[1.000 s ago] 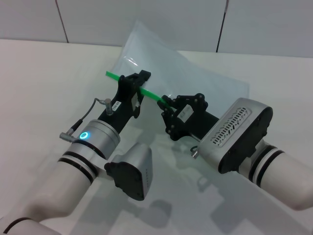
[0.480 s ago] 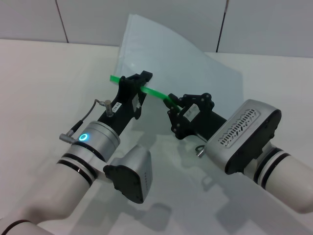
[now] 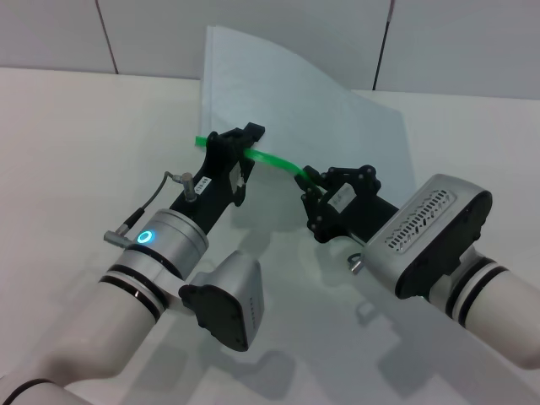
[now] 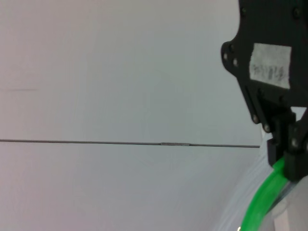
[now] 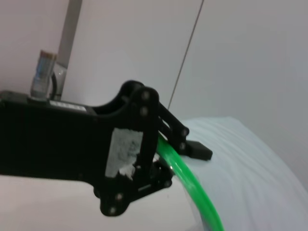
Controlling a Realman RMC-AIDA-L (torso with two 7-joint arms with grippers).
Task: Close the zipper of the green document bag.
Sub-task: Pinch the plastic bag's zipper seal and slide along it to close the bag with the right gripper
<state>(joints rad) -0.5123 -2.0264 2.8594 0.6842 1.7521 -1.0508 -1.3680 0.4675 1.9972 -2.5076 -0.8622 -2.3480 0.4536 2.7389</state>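
Observation:
The green document bag [image 3: 337, 118] is a pale blue-grey pouch held up off the table, standing nearly upright behind both grippers. Its zipper [image 3: 274, 159] is a bright green strip along the near edge. My left gripper [image 3: 245, 139] is shut on the strip's left end. My right gripper [image 3: 309, 181] is shut on the strip a short way to the right, with the slider hidden between its fingers. In the left wrist view the right gripper [image 4: 288, 156] clamps the zipper [image 4: 257, 209]. From the right wrist, the left gripper [image 5: 185, 144] grips the zipper [image 5: 195, 190] beside the bag [image 5: 255, 173].
The white table [image 3: 76, 126] spreads around both arms, with a grey panelled wall [image 3: 253, 34] behind it. The left arm's wrist camera housing [image 3: 228, 295] hangs low near the table's front.
My right gripper has slid to the right along the zipper, away from the left gripper, leaving a longer green stretch between them. The bag has risen more upright.

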